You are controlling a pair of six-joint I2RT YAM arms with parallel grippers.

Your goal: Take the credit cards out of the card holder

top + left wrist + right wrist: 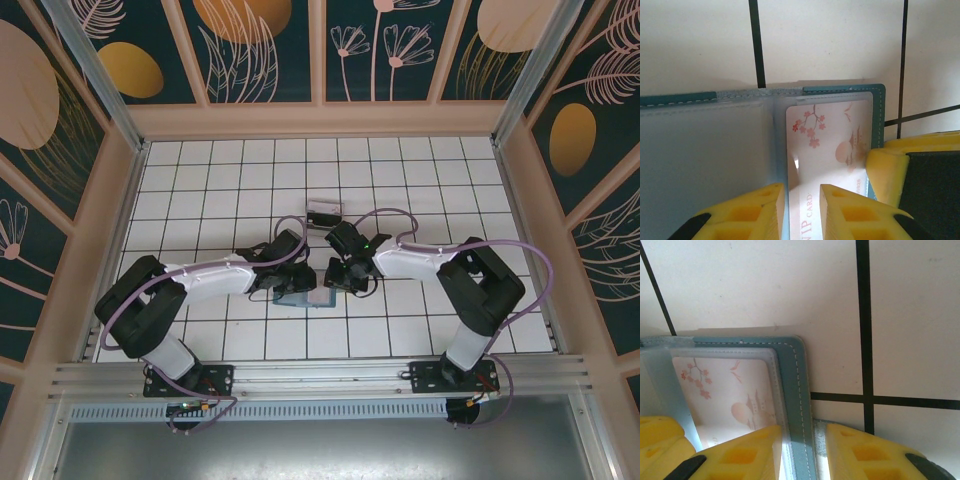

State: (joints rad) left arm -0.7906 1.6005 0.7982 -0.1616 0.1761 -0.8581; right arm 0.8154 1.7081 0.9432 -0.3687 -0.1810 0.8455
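At the near edge of the worktop (200,340) the two arms rise from their bases, fold at the elbow and reach inward, so that the left hand (298,277) and the right hand (337,275) meet nose to nose over the middle tiles. Both wrists are tipped down toward the card holder (292,298), which lies opened flat just under and between them.

In the left wrist view, the left hand (801,189) has its yellow fingers (760,212) a little apart over the right panel. The jaws are released with nothing clamped between them; whether the tips press on the panel I cannot tell. In the gap between them lies a pale credit card (830,140) with red blossoms, a sun and the words "VIP CARD", tucked inside a clear sleeve (700,150) of the teal card holder (850,90). One finger of the right hand (885,170) sits at that panel's outer edge.

In the right wrist view, the right hand (804,432) straddles the stitched teal border of the card holder (797,390), one finger on the sleeve side, the other on the bare worktop (910,315). A pale strip shows beside the border, so this hand is loose too. The credit card (725,390) is in its pocket.

Farther back, well apart from the holder, a small clear box (323,213) with something dark inside stands on the tiles.
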